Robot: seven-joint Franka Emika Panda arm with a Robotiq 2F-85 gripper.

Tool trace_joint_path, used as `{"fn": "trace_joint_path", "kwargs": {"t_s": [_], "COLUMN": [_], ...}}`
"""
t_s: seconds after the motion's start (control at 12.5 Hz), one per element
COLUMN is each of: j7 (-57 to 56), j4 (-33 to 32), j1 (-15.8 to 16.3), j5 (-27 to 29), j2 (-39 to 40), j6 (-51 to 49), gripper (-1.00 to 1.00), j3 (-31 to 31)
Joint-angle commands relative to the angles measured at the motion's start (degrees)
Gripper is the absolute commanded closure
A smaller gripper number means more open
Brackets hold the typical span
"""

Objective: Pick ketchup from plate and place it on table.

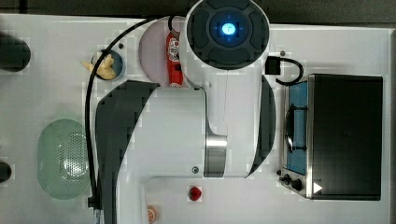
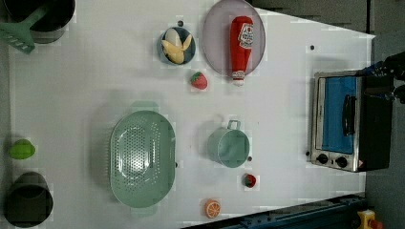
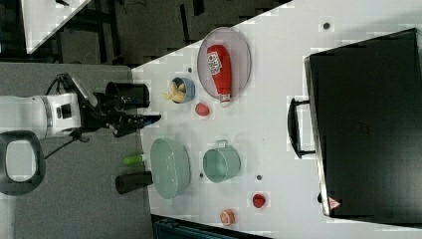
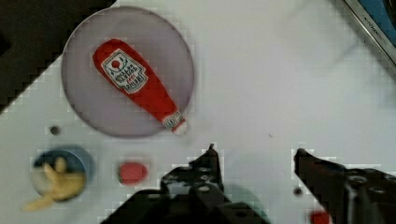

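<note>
Top view: the white arm covers part of the slim red ketchup bottle [image 1: 174, 58] lying on the pale lilac round plate [image 1: 152, 51].

Left view: a strawberry piece [image 2: 199, 80] and teal banana dish [image 2: 176, 46] sit beside the plate.

Wrist view: the black gripper [image 4: 254, 150] hangs open and empty over the white table [image 4: 280, 84], apart from the bottle.

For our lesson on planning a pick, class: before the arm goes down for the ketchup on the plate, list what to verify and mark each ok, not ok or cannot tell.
1. Ketchup lies on the plate, cap reaching the rim: ok.
2. Gripper open, nothing between the fingers: ok.
3. Gripper over the bottle: not ok, it stands off to the side, above bare table.
4. Nothing lies on the bottle: ok.
5. Free table beside the plate for the drop: ok; mind the strawberry.
6. Fingers square across the bottle: cannot tell.
</note>
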Motion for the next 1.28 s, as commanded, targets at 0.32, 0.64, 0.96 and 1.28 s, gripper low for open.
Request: {"fn": "trace_joint_path", "kwargs": {"t_s": [0.32,0.64,0.96,1.28], "j7": [-2.41,-2.42,-3.49,-15.11], "j4": [-2.60,-2.57,-2.46,-2.43], "j1": [-5.37,-5.18,-4.71,-4.19], "j5": [0.37,0.38,0.38,0.37], "j2": [-8.10,-2.87,4.03,11.30], "j6": [-8.63,-8.43,-4.27,3.75], "gripper": [-1.00,-1.00,-1.00,-1.00], "j3": [3.45,5.22,7.54,9.18]}}
